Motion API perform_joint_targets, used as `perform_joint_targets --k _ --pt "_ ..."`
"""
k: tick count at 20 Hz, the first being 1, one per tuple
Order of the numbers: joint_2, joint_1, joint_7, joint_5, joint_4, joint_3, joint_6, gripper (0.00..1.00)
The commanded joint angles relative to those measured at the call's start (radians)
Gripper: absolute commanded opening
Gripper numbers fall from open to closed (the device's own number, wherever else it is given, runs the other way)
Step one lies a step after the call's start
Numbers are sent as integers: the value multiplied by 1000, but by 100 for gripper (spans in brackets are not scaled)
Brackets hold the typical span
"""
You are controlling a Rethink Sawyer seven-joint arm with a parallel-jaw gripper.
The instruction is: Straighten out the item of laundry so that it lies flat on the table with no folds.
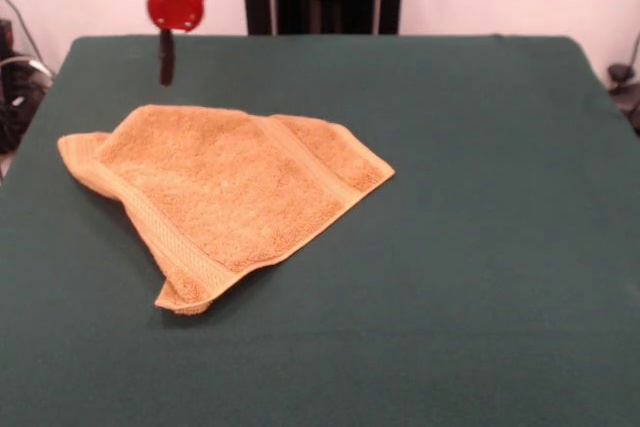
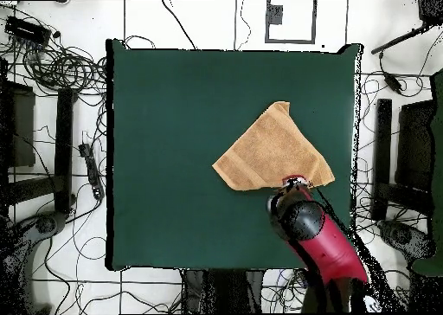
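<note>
Hovering above the folded towel's [image 1: 225, 192] far edge, claw [image 1: 166, 59] pointing down.

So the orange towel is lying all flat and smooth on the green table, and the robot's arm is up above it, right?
Not quite. The towel is on the green table, but it is not flat: the front view shows it folded over into a rough triangle with doubled edges. The arm's end effector does hang above its far edge.

No text, label, brand, number or sign can be read in either view: nothing legible on the towel [image 1: 225, 192], the counter [image 1: 480, 277] or the arm [image 2: 324, 242].
</note>
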Motion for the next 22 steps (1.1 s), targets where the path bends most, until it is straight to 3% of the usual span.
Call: perform_joint_targets --k 1,8,14,22 --pt "91 7 183 -23 83 169 -66 100" --pt "91 10 209 3 85 184 -71 100" --pt "46 87 216 46 69 111 18 100" --pt "34 128 167 34 9 33 137 100"
